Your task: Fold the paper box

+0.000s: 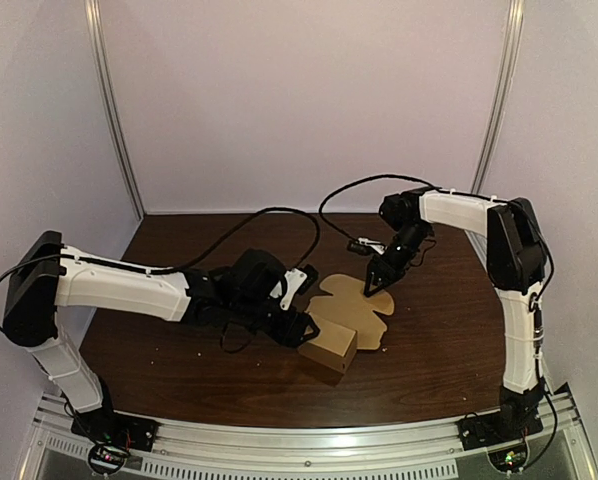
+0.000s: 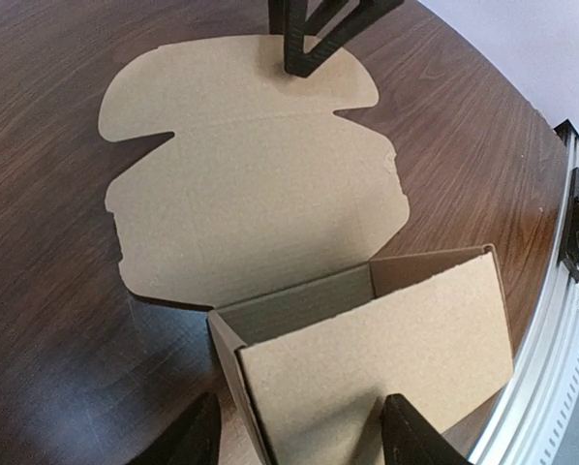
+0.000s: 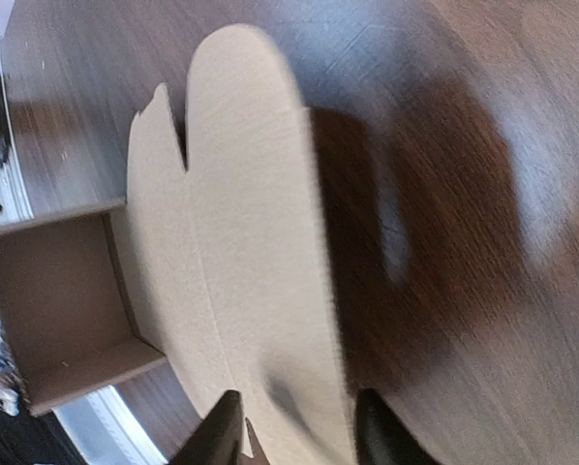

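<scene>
matt brown cardboard box (image 2: 270, 223) on a dark, faintly glossy wood-grain table (image 2: 57, 320).

Dim, even light with soft shadows; right wrist view is motion-blurred, left wrist view sharp.

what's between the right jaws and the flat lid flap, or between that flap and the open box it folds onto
Nothing visible. The right gripper has its jaws open at the far edge of the lid flap, and the open box holds nothing inside. Only the left gripper, at the box's near wall, might crowd the closing flap.
</scene>
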`<control>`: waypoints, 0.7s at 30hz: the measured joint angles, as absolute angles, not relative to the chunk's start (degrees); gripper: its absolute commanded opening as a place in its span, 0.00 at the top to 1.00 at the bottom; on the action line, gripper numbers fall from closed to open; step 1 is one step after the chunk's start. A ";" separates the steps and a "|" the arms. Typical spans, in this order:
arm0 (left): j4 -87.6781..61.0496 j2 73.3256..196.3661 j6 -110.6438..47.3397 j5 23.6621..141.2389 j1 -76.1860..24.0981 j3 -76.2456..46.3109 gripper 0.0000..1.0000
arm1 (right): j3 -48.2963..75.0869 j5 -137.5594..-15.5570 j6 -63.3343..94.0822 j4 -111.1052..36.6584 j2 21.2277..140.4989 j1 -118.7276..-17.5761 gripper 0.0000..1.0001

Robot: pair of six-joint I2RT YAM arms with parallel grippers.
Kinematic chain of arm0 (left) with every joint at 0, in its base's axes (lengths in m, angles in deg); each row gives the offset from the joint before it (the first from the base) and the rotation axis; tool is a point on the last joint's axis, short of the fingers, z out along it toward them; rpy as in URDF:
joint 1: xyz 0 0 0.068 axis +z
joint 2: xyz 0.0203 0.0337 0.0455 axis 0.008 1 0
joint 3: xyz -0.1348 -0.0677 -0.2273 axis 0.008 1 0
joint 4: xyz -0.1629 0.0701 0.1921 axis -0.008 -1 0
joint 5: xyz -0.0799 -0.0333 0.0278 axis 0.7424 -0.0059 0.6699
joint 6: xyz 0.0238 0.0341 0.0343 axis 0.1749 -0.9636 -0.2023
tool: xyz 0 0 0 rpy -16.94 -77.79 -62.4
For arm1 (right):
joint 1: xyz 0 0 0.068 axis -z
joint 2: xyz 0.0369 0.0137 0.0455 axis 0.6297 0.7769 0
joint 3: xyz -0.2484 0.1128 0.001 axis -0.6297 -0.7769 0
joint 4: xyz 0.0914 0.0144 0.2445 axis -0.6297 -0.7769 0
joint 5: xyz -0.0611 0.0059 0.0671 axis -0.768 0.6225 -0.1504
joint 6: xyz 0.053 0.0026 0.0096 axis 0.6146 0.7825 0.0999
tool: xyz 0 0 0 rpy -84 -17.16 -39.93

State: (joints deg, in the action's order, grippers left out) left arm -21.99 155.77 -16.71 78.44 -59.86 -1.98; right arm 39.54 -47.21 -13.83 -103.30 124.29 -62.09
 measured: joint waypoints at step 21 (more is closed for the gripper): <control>-27.45 142.86 -28.23 72.67 -59.55 1.70 0.27 | 44.37 -37.48 -18.95 -113.12 111.55 -62.20 1.00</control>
